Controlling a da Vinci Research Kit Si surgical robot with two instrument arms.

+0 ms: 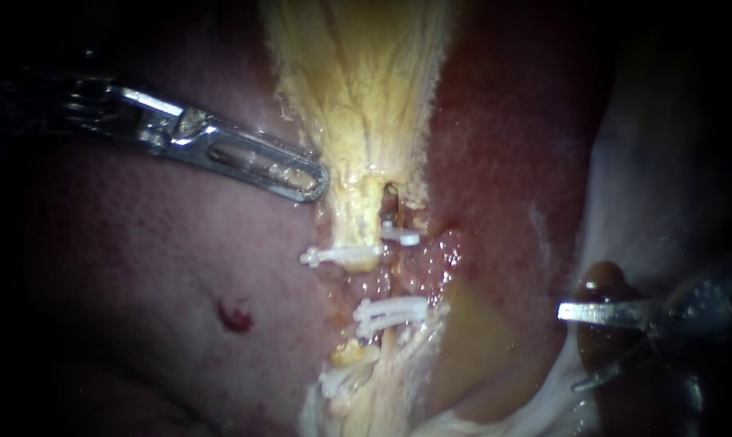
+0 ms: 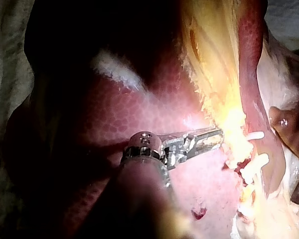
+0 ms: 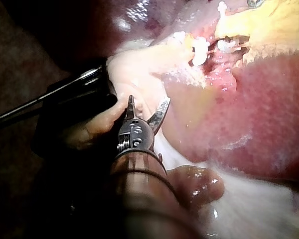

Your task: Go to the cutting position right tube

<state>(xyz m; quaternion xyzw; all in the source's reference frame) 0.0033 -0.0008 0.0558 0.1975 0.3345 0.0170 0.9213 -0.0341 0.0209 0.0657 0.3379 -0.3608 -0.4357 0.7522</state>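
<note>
White clips (image 1: 390, 314) — liver (image 1: 139, 267) either side

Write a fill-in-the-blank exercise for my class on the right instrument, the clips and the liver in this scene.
1. The right instrument's jaws stand ____.
2. The clips are ____ in colour.
3. In the endoscope view, the right instrument lies to the ____ of the clips.
4. The dark red spot sits on the ____, left of the clips.
Missing words: open; white; right; liver.
</note>
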